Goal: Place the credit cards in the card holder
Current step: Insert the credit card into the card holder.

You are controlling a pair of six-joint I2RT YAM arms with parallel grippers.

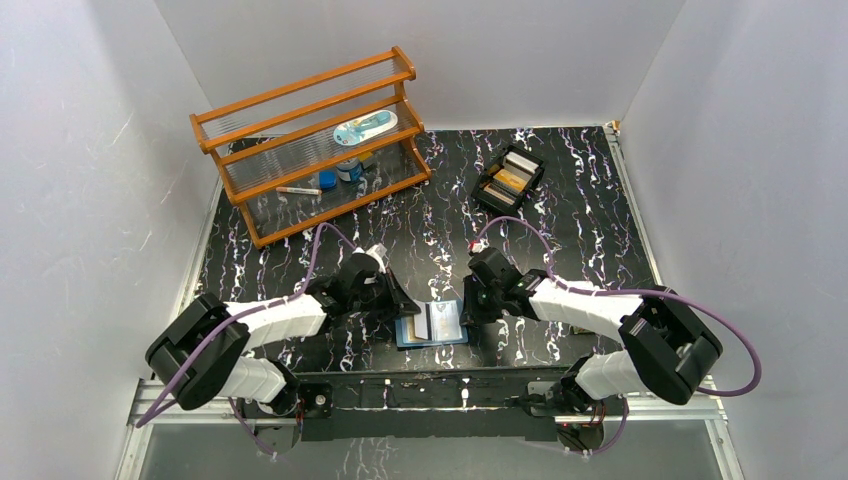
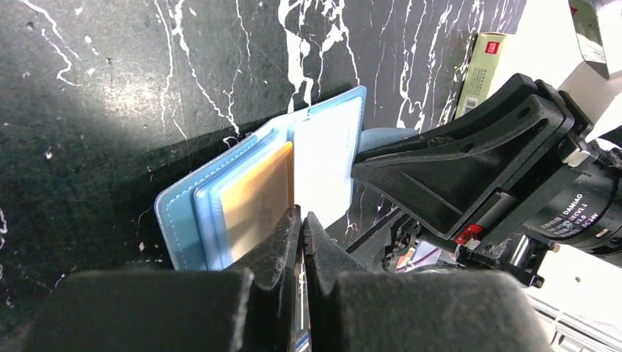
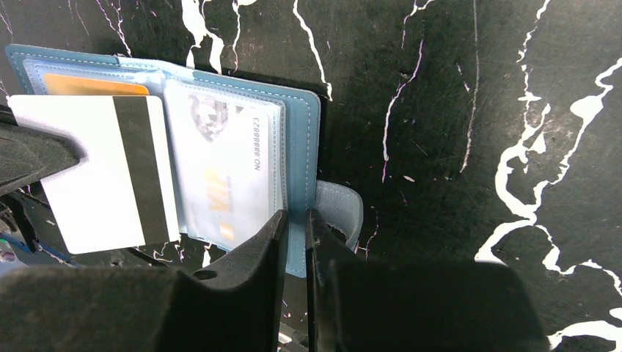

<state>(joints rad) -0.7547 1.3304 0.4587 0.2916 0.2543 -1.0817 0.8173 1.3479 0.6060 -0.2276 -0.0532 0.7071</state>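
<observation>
My left claw (image 2: 301, 217) is pressed fully together, pinching the edge of a white card (image 3: 95, 176) whose black stripe faces up. I hold that card slightly tilted over the left half of the card holder (image 3: 302, 139). The card holder lies open and flat at the middle of the worktop's (image 1: 570, 230) near edge, right between my two claws. My right claw (image 3: 295, 217) is nearly closed, its fingers clamped on the outer edge of the holder's right cover, just beside the snap tab (image 3: 342, 209). An orange card (image 3: 92, 85) sits in a left-hand slot, with only its top strip showing above the white card. A printed card (image 3: 227, 158) with a number along its side fills the clear sleeve on the right half. Well away, towards the far edge and right of centre, a black tray (image 1: 487, 190) holds more cards, and a wooden rack (image 1: 310, 140) stands at the far left corner.
</observation>
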